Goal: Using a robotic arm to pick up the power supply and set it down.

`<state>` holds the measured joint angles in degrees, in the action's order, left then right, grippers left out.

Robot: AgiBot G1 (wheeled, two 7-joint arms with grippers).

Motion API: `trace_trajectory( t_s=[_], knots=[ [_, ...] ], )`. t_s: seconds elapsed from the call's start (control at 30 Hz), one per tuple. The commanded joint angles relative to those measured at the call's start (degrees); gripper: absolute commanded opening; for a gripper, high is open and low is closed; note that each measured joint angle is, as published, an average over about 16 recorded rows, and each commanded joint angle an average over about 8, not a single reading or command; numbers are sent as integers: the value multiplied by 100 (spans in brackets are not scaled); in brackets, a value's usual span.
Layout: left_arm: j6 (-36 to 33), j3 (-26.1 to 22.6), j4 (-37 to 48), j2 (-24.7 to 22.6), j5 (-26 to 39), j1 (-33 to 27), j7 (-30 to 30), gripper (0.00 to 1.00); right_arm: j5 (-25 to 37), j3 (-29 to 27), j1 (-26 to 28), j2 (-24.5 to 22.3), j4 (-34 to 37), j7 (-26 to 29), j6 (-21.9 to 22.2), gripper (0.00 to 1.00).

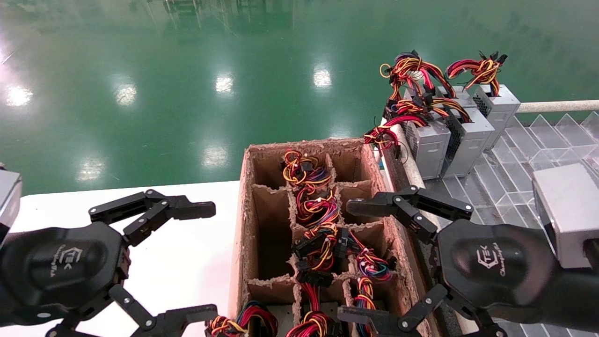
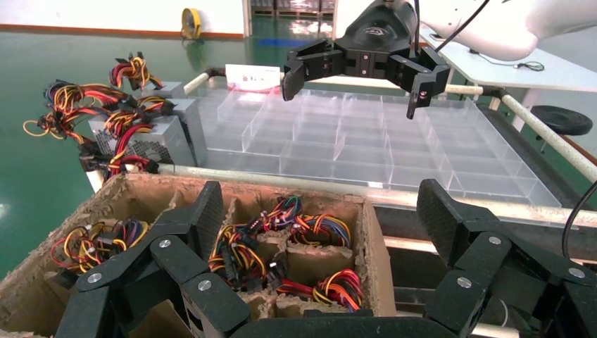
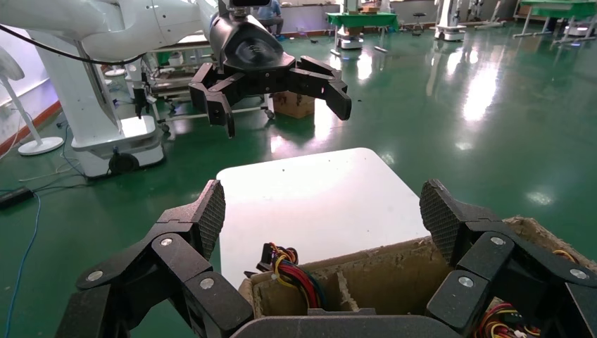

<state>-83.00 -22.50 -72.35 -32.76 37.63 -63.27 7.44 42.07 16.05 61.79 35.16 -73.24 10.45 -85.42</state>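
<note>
The right gripper (image 1: 348, 262) hangs with its fingers spread wide over the right edge of the divided cardboard box (image 1: 243, 224), holding nothing. Power supplies sit in the box's cells just left of and below it, showing mostly their red, yellow and black wire bundles (image 1: 323, 238). More power supplies (image 1: 463, 126) stand upright on the clear compartment tray (image 1: 538, 150), far and to the right, well apart from the fingers. The left gripper (image 1: 206, 257) is likewise wide and empty, over the white table (image 1: 187, 262) just left of the box.
</note>
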Motion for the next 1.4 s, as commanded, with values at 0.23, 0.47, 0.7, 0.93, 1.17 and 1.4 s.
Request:
trace_trajectory(
  t_s=[0.23,0.47,0.7,0.93,1.17,1.4],
  knots=[
    [0,0,0,0,0,0,0,0,3,0,-3,-7,-2,2,-4,100],
    [0,0,1,0,0,0,0,0,559,45,54,-301,-3,-269,-4,100],
    [-1,-1,1,0,0,-1,0,0,1981,229,311,-682,-106,-842,238,100],
    [-1,-1,1,0,0,-1,-1,0,2494,399,511,-465,72,-1030,361,64],
    [-1,-1,1,0,0,-1,-1,0,2872,581,670,-77,266,-1265,504,0],
    [-1,-1,1,0,-1,-1,-1,0,3181,717,882,189,427,-1336,605,0]
  ],
)
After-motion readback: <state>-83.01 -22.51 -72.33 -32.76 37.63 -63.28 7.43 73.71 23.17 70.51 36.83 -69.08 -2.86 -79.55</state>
